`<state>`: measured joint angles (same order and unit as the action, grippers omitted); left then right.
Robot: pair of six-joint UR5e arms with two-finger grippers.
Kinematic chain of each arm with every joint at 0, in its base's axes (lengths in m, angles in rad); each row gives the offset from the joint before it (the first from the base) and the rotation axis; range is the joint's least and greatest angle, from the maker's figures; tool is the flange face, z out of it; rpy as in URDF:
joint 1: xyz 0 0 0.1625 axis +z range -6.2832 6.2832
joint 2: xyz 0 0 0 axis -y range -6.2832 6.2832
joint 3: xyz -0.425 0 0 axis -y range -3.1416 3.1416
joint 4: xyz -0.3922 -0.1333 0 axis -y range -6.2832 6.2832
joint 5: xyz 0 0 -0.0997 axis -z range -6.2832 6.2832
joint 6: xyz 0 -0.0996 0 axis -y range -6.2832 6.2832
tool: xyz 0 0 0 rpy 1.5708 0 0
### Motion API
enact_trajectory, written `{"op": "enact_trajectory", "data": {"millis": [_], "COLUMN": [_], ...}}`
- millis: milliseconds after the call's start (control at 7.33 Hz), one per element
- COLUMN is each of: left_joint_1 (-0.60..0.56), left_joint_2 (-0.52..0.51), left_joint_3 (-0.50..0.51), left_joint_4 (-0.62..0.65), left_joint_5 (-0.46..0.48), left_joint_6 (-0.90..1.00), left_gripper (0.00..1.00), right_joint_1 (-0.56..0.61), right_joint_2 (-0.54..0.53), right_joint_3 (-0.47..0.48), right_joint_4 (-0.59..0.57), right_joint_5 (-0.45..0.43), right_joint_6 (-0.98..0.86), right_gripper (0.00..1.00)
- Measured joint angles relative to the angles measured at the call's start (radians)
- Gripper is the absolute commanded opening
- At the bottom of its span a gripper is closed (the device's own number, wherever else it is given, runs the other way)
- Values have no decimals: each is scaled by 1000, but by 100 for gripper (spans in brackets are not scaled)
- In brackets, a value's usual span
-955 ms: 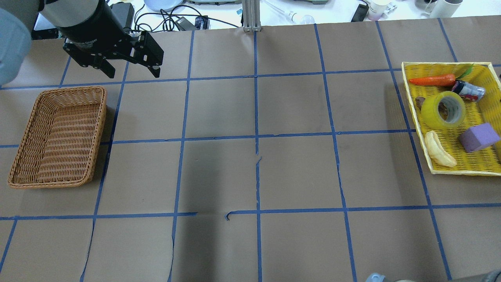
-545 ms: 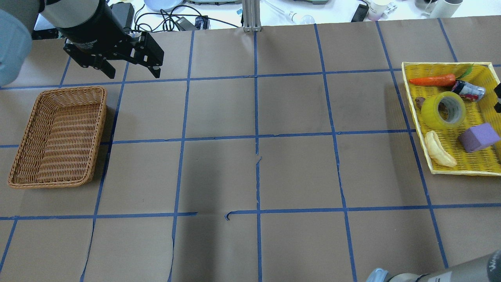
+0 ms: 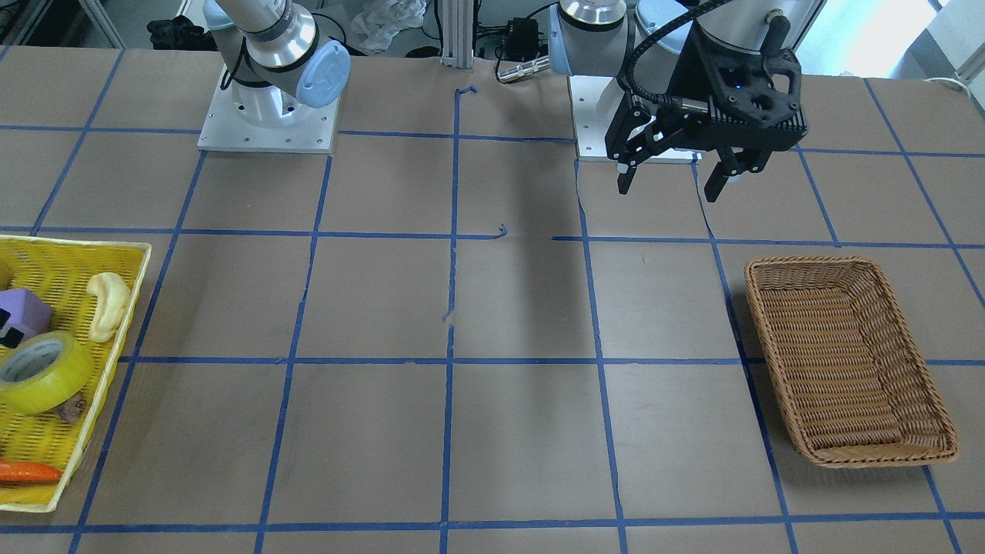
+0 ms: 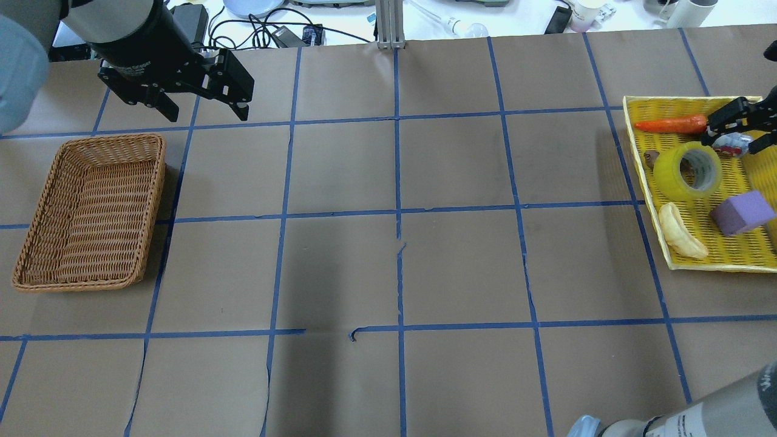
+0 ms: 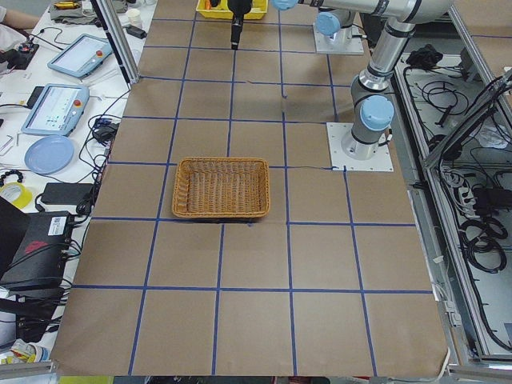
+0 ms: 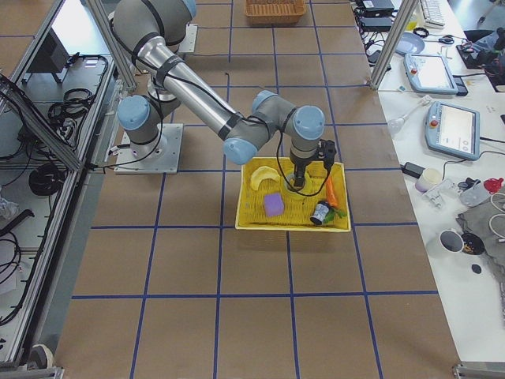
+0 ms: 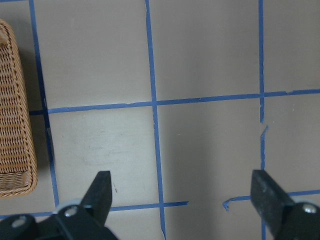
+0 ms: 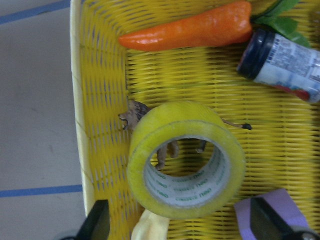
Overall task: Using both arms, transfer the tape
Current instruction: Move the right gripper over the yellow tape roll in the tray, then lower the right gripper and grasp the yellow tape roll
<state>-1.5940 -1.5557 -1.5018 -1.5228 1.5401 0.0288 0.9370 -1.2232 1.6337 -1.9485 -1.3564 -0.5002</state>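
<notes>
Through the right wrist camera I look straight down on the tape [image 8: 186, 160]: a wide, glossy yellow-green roll with a grey-white core that carries small green print. It lies hole-up in the yellow basket [image 8: 76, 100], close to the basket's side wall. This view shows a small brown toy animal [image 8: 134, 115] partly tucked under the roll and visible through its hole. The right claw [image 8: 179, 205] is spread wide, one tip on each side of the roll. It hangs well above the table top.

The overhead camera gives the layout. The tape [image 4: 687, 171] sits between a carrot [image 4: 671, 124] and a purple block [image 4: 742, 212], beside a pale banana [image 4: 681, 230]. The right claw [image 4: 731, 138] reaches in over a small jar [image 4: 731, 144] at the frame's edge.

The left claw [image 4: 207, 114], also spread, hangs above the desk [image 4: 461, 267] at the far end, near an open wicker basket [image 4: 91, 212]. Its own camera shows only that basket's corner and blue grid lines [image 7: 155, 102].
</notes>
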Motion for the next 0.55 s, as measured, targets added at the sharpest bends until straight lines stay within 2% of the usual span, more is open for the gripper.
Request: {"op": "enact_trajectory", "data": {"millis": [136, 273, 409, 545], "left_joint_1": [0, 0, -1, -1], "left_joint_2": [0, 0, 0, 0], "left_joint_3": [0, 0, 0, 0], "left_joint_4": [1, 1, 0, 0], "left_joint_5": [0, 0, 0, 0], "left_joint_6": [-1, -2, -2, -1], "left_gripper": [100, 100, 100, 100], "right_joint_1": [7, 13, 17, 18], "right_joint_2": [9, 24, 36, 44], "right_joint_3": [32, 68, 104, 129], "right_joint_4": [-46, -120, -200, -250], "right_joint_5": [32, 44, 49, 51], "right_joint_6": [2, 3, 1, 0], "right_gripper": [100, 89, 77, 54]}}
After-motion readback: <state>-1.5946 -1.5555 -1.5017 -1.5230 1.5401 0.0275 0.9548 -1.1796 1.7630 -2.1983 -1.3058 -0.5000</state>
